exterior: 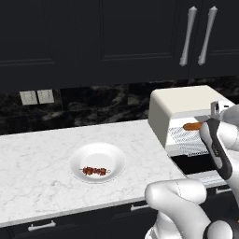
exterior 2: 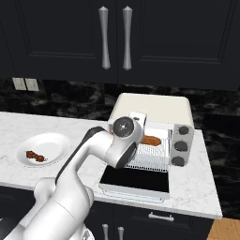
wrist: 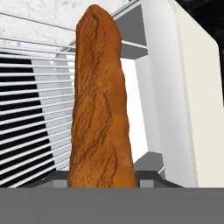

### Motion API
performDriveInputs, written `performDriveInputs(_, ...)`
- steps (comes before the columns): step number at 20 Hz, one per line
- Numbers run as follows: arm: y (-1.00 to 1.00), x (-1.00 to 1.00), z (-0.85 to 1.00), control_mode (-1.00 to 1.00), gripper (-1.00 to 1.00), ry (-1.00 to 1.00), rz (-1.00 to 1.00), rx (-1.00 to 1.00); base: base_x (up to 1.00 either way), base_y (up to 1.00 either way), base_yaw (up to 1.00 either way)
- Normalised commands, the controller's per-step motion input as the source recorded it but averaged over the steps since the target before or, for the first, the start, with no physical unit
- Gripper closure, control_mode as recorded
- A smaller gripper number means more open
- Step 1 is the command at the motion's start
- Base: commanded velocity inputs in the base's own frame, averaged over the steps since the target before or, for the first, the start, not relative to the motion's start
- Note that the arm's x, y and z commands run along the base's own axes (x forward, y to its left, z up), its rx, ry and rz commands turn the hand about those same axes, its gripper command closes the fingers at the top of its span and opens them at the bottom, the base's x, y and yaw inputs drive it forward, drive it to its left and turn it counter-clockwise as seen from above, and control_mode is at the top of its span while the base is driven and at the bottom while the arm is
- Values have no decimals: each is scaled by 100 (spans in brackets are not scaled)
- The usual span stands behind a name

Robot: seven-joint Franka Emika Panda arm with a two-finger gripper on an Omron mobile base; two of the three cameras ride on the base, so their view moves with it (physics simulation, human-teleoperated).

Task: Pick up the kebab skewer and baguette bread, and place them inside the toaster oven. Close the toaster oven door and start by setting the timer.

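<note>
One baguette bread (wrist: pixel 101 109), one kebab skewer (exterior: pixel 94 171), one plate (exterior: pixel 116 156)

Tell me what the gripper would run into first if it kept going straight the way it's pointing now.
The gripper is shut on the baguette bread, which points into the toaster oven above its wire rack. Going straight on, the loaf would probably meet the oven's wire rack first; depth is unclear.

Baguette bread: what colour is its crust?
Orange-brown, with a rough mottled texture; the baguette bread shows best in the hand view.
</note>
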Motion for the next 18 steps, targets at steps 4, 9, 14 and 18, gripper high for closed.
performDriveInputs(4,0,28,-13,-100,100,0,0,-1,0,0,0)
performDriveInputs(9,-20,30,-1,-100,100,0,3,0,0,0,0)
performDriveInputs(14,-22,28,-3,-100,100,0,5,0,0,0,0)
performDriveInputs(18,0,24,-19,-100,100,0,5,0,0,0,0)
